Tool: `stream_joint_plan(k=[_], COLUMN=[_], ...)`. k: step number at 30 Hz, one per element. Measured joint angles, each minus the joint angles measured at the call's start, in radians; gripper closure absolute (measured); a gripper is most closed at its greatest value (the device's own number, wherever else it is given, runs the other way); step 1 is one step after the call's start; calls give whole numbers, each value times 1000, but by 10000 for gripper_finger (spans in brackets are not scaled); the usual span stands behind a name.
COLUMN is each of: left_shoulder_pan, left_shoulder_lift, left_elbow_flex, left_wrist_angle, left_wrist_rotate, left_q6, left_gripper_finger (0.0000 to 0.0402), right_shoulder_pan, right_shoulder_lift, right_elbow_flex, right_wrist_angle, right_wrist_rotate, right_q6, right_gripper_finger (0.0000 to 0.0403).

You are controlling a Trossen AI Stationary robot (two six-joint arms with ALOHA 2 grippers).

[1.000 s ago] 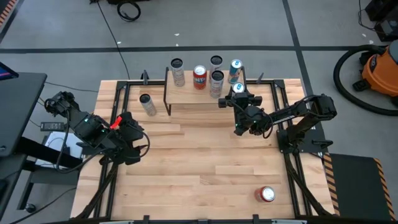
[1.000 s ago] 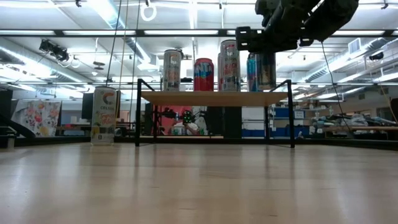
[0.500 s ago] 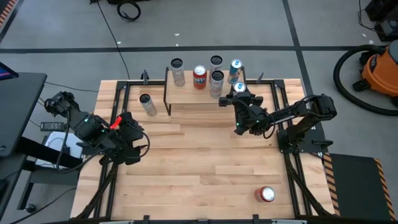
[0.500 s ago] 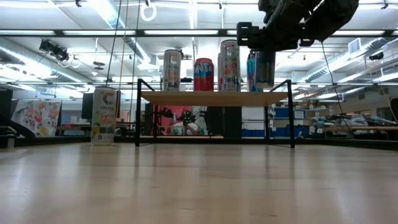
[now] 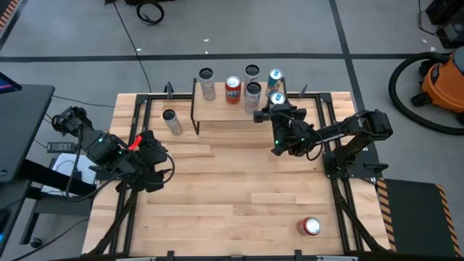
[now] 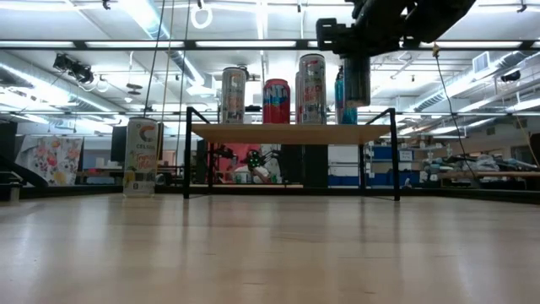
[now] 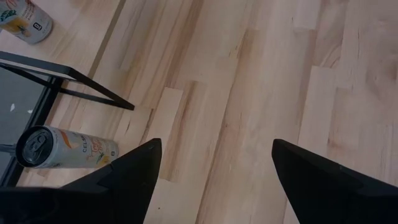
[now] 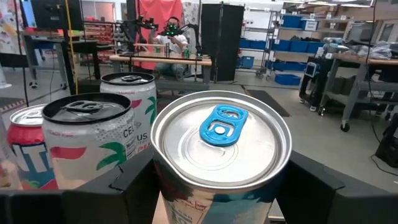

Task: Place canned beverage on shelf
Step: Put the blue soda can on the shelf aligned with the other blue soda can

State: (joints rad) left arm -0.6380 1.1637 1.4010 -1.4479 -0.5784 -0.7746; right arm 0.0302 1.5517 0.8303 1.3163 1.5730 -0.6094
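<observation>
the wooden table [image 5: 239,196] fills the middle of the high view, its black frame running along the edges. at its far side stands the shelf [image 5: 225,110], a low light board on thin black legs, seen level in the low view [image 6: 291,133]. the right arm [image 5: 348,132] reaches from the table's right edge toward the shelf's right end, and the left arm [image 5: 109,154] waits over the table's left edge, well away from the shelf. the right gripper [image 5: 277,110] is pinching a blue-tabbed can [image 5: 276,97] by its sides, upright; in the low view that can [image 6: 354,80] hangs above the board's right part, its base clear of the wood, and in the right wrist view its silver lid [image 8: 222,138] sits between the two dark fingers. the left gripper [image 7: 214,177] is spread wide with nothing between its fingers, over bare boards. on the shelf stand a tall silver can [image 5: 207,83], a red can [image 5: 233,90], two white patterned cans [image 5: 252,96] one behind the other, and a blue can [image 5: 274,82] at the far right corner. a pale can [image 5: 172,121] stands on the table just left of the shelf. another red can [image 5: 310,226] sits at the table's near right corner, well apart from the rest.
</observation>
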Motion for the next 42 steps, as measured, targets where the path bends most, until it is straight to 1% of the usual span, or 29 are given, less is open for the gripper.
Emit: stream_joint_plan(k=[5, 7, 12, 16, 19, 24, 32, 37, 42], left_shoulder_pan=[0, 0, 0, 0, 0, 0, 0, 0, 0], left_shoulder_lift=[0, 0, 0, 0, 0, 0, 0, 0, 0], left_elbow_flex=[0, 0, 0, 0, 0, 0, 0, 0, 0], left_wrist_angle=[0, 0, 0, 0, 0, 0, 0, 0, 4], left_wrist_rotate=[0, 0, 0, 0, 0, 0, 0, 0, 0], left_q6=[0, 0, 0, 0, 0, 0, 0, 0, 0], left_gripper_finger=[86, 86, 86, 86, 86, 86, 86, 86, 86], right_shoulder_pan=[-16, -34, -64, -49, -26, -24, 17, 16, 14], right_shoulder_lift=[0, 0, 0, 0, 0, 0, 0, 0, 0], right_elbow_flex=[0, 0, 0, 0, 0, 0, -2, -3, -4], right_wrist_angle=[-7, 14, 107, 110, 111, 90, 89, 76, 38], right_wrist_rotate=[0, 0, 0, -1, -1, -5, -4, -4, -3], right_q6=[-27, -64, -50, -79, -49, -45, -41, -44, -13], right_gripper_finger=[133, 133, 133, 133, 133, 133, 133, 133, 132])
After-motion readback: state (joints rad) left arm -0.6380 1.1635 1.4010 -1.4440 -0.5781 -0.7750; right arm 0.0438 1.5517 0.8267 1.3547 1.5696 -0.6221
